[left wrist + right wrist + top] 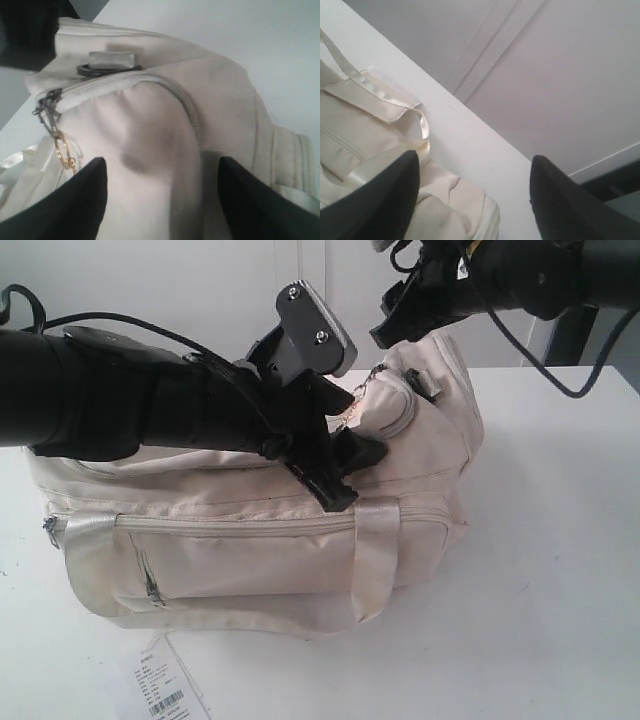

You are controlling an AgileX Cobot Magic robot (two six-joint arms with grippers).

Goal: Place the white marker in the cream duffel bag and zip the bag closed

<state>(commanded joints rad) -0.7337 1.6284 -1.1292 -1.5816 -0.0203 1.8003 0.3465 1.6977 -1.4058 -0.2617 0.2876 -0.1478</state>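
With left gripper (161, 165) shut and right gripper (475, 156) part open, the limp cream fabric duffel bag (250, 560) is judged best taken by its gold-charmed zipper pull (48, 107).

Duffel bag (250, 540) on tabletop (560, 540), left of middle; label (160, 690) before bag's left end, at front edge.

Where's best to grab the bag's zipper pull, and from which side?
Probably the gold charm, dangling loose below the grey slider at the cream duffel bag's end. Come from above, fingers straddling it; the slider lies flat against fabric.
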